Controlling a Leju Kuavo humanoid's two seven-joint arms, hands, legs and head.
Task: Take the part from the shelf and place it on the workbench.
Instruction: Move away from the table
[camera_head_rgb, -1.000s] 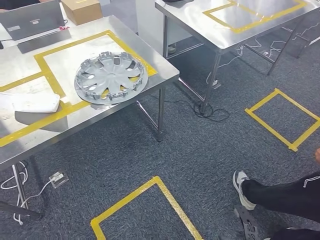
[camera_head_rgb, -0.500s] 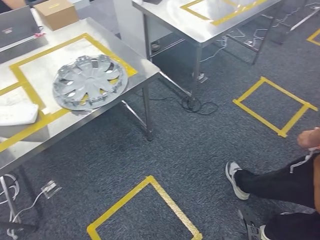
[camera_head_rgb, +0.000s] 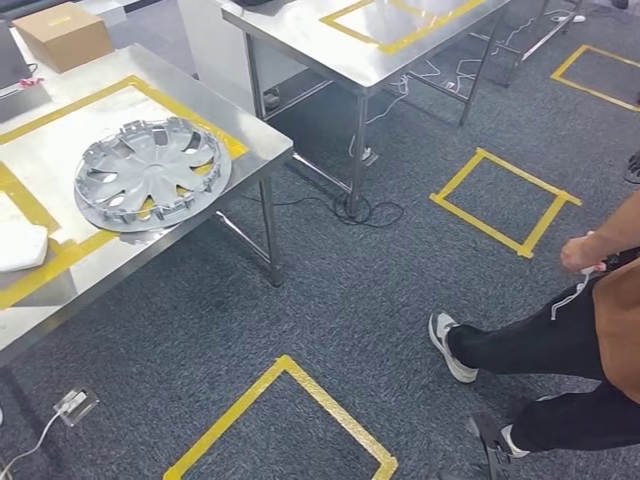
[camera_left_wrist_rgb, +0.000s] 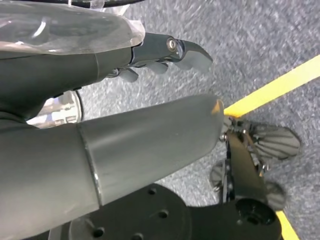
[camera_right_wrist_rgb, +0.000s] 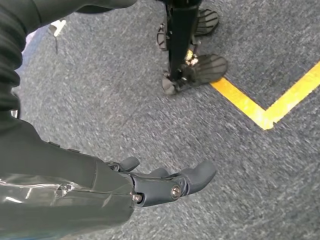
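the part (camera_head_rgb: 148, 172), a silver wheel cover with spokes, lies flat on the steel workbench (camera_head_rgb: 249, 165). it sits near the bench's front corner, overlapping a yellow tape outline (camera_head_rgb: 189, 100) marked on the surface. no hand touches it.

judged from this layout, the placing step appears complete: the part is on the bench and free of any grip. no shelf can be identified in these views, so the pick location cannot be confirmed. what remains, if anything, is probably a return or a further cycle; this is an estimate only.

left hand (camera_left_wrist_rgb: 166, 55): seen from the left wrist view, hanging over the grey carpet (camera_head_rgb: 362, 300). the fingers extend loosely, slightly apart, and hold nothing. right hand (camera_right_wrist_rgb: 170, 182): seen from the right wrist view, also over carpet. the fingers are extended with a slight curl and hold nothing.

surrounding items: a cardboard box (camera_head_rgb: 64, 35) stands at the far edge of the same bench. a white object (camera_head_rgb: 19, 245) lies near the bench's left side, cut off by the frame edge; its type cannot be determined. a second steel table (camera_head_rgb: 340, 50) stands beyond, well apart. yellow tape squares (camera_head_rgb: 502, 200) mark the floor. a person (camera_head_rgb: 558, 340) in dark trousers stands at the right, partly cut off.

both wrist views are blurred.
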